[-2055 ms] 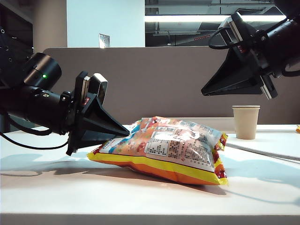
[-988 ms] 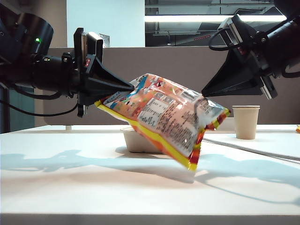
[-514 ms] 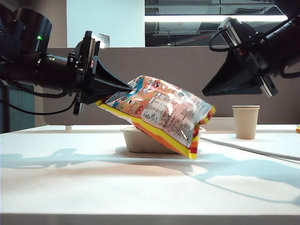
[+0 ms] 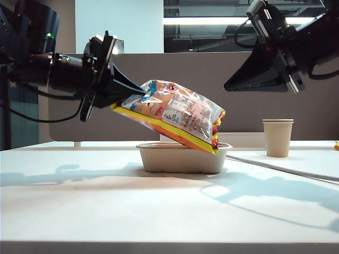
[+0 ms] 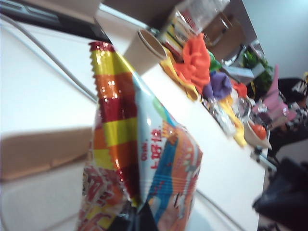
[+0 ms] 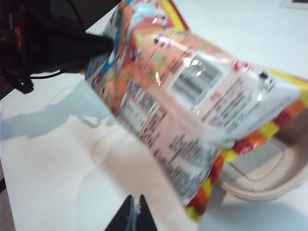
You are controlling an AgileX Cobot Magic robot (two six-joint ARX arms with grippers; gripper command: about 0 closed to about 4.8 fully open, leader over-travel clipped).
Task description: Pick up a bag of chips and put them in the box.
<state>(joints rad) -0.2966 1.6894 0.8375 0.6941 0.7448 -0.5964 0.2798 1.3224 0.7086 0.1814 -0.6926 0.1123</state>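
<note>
Looks like an open-plan office turned robot lab. Plain white bench (image 4: pixel 106 211) backed by a grey fabric partition (image 4: pixel 175 95), of the kind dividing desks. Overhead, bare ducting and a long fluorescent strip light (image 4: pixel 212 21) under an unfinished ceiling. Pale blue wall (image 4: pixel 119 24) with a small switch plate behind. Along the far end of the bench, a jumble of bright cloths and toys (image 5: pixel 202 72), presumably test props.
</note>
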